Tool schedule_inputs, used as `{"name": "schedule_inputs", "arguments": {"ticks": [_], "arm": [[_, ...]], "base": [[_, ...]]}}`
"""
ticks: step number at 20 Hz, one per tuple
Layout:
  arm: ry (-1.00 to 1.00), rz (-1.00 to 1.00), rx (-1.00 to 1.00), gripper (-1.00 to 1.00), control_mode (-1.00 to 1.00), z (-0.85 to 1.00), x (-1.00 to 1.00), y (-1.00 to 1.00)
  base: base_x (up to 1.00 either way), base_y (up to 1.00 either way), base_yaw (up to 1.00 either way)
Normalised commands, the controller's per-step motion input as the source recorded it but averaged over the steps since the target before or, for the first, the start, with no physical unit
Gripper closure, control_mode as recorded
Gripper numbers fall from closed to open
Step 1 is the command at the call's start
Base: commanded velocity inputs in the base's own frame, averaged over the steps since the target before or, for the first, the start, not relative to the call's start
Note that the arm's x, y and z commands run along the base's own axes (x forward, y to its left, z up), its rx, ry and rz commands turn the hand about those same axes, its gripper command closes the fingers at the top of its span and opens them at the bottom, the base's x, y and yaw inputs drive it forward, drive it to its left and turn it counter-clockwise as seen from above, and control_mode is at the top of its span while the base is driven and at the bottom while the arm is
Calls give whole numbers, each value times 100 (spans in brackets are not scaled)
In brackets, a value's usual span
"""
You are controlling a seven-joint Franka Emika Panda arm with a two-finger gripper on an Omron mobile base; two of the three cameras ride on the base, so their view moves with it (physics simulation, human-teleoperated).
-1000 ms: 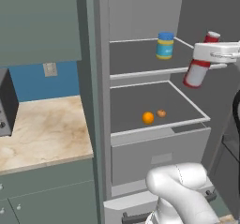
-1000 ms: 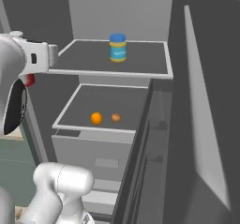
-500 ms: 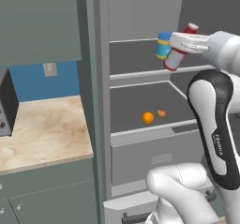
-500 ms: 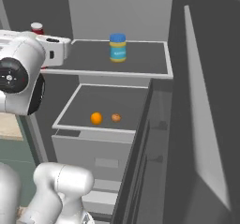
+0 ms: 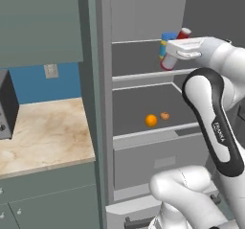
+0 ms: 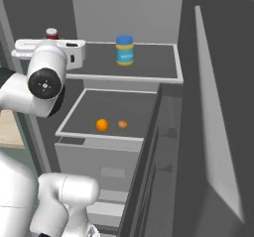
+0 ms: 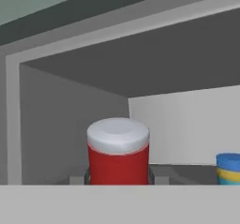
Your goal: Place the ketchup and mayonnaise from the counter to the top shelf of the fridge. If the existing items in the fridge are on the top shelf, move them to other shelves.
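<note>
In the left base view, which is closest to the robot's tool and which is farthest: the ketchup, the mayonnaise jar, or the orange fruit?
1. Ketchup: held in the tool, tilted over the top shelf.
2. Mayonnaise jar: right behind it on that shelf.
3. Orange fruit: lower down on the next shelf, to the tool's left.

I have the arm raised high and folded at the elbow, forearm running level and reaching forward at the height of the top shelf (image 5: 139, 74) of the fridge (image 5: 106, 103). The hand (image 5: 168, 55) is turned sideways, wrist level, sitting over the shelf's front edge. Its fingers are clamped on the ketchup (image 5: 173, 50), which tilts in the grip with its white cap up. In the hand view the bottle (image 7: 118, 152) sits squarely between the two fingertips.
</note>
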Motion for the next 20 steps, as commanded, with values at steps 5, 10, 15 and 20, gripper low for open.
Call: {"name": "schedule_inputs", "arguments": {"ticks": [5, 10, 15, 20], "arm": [[0, 0, -11, 100, -100, -1, 9, 1], [0, -2, -15, 100, -100, -2, 9, 0], [2, 0, -10, 100, -100, -1, 8, 0], [8, 0, -1, 100, -100, -17, 6, 4]], "base": [[0, 0, 0], [0, 0, 0], [0, 0, 0], [0, 0, 0]]}}
